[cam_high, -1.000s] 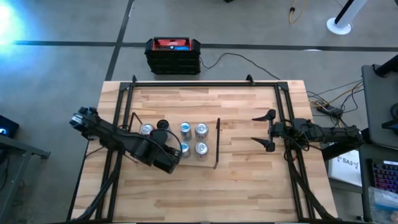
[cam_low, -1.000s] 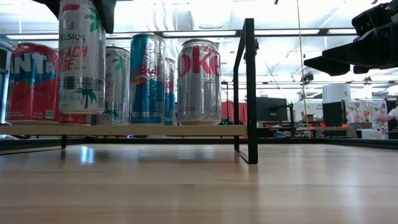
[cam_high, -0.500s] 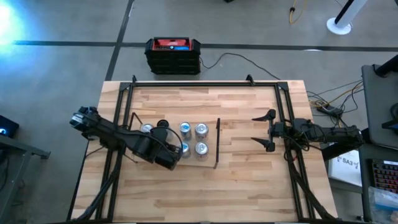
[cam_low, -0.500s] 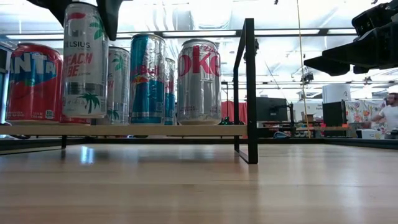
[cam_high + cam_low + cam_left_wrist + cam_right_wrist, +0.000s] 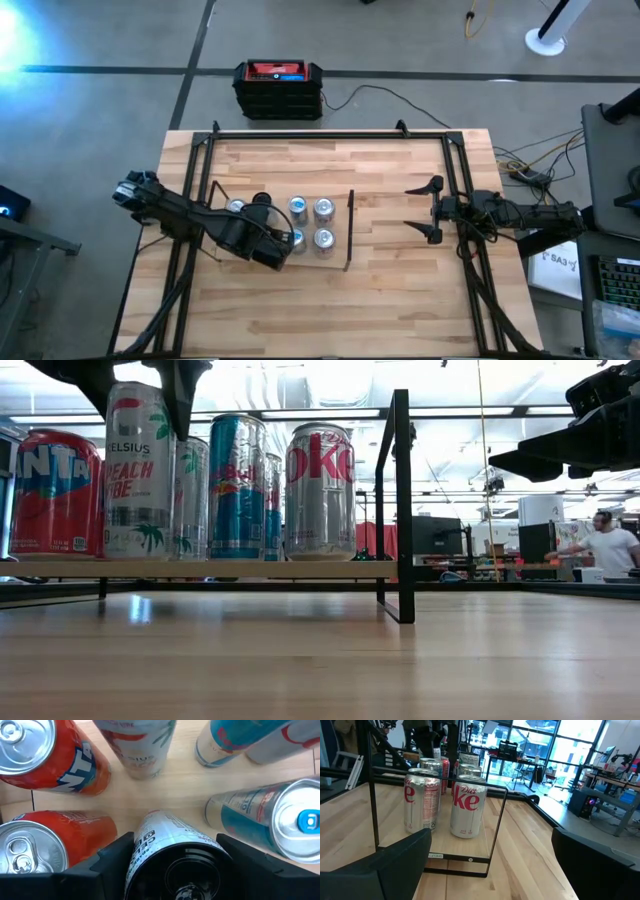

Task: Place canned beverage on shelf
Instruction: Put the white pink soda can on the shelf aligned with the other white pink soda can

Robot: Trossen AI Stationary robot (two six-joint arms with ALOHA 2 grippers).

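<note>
Left gripper (image 5: 172, 870) clamped on tall white Celsius can (image 5: 138, 470), base at or just above pale wooden shelf board (image 5: 200, 568). Lower straight, confirm seating, then release; red cans and blue can crowd both fingers. Right gripper (image 5: 432, 212) spread, idle, well apart.

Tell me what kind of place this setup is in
Probably a robotics lab or open workshop. Beyond the plank table there are desks with monitors, large windows, and a person working in the background. Cables trail over the grey floor beside the table.
</note>
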